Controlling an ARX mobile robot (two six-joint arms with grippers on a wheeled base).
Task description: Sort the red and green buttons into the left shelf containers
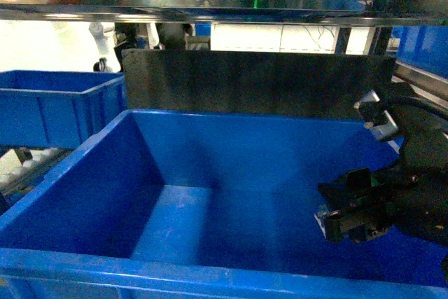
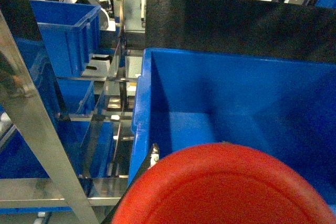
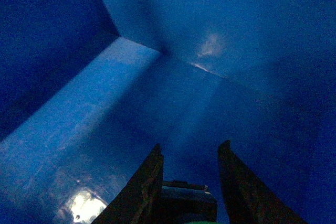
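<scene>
Fingers of my right hand [image 3: 189,182] stand narrow inside the big blue bin [image 1: 105,173], two dark blades with a dark blocky body [image 3: 186,203] pinched between them; a sliver of green shows at the very bottom edge of my right wrist view, so this is the green button, held low over the bin's floor. From the head view my right arm [image 1: 413,201] reaches in over the bin's right wall, its black wrist bent down toward the floor, near the right wall.

No writing, brand or label can be read on anything I see.

My left wrist view is filled along the bottom by the wide red cap [image 2: 226,187] of the red button, right under the camera, held over the bin's near left corner. The left fingers themselves are partly covered by that cap, and they stand narrow.

The bin is glossy, deep, with a thick rim and sloping walls; light glares on its floor. It sits on a metal shelf frame [image 2: 31,124] with bright steel rails and uprights. A second blue bin [image 1: 56,103] stands to the left, and more blue bins sit lower in the rack. A dark panel [image 1: 259,82] rises behind the big bin, with bright windows or lamps beyond
</scene>
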